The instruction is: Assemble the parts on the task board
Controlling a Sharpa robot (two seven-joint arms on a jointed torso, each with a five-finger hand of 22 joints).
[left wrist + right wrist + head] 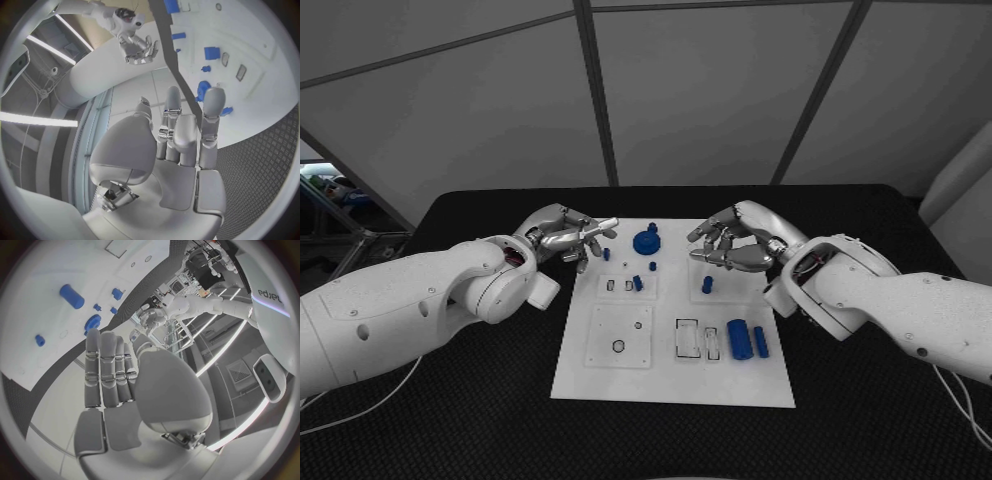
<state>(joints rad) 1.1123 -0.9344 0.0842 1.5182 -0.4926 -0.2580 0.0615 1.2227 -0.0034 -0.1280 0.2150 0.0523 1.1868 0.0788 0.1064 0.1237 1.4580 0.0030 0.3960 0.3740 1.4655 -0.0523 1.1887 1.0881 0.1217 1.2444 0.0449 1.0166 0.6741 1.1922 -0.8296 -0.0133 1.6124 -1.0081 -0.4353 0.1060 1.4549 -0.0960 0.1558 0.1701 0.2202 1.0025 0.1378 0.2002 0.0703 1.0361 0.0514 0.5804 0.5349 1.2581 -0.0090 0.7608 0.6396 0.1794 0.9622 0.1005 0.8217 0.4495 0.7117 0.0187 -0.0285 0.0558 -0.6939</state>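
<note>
Both hands hover over the far end of the white board (672, 385), just above the middle of my head view. My left hand (570, 236) has its fingers (211, 117) stretched out and apart, holding nothing, tips near the round blue knob (646, 241). My right hand (734, 240) is loosely spread too, palm empty, above a small blue peg (707, 285). Two blue cylinders (747, 340) lie side by side toward the board's lower right.
</note>
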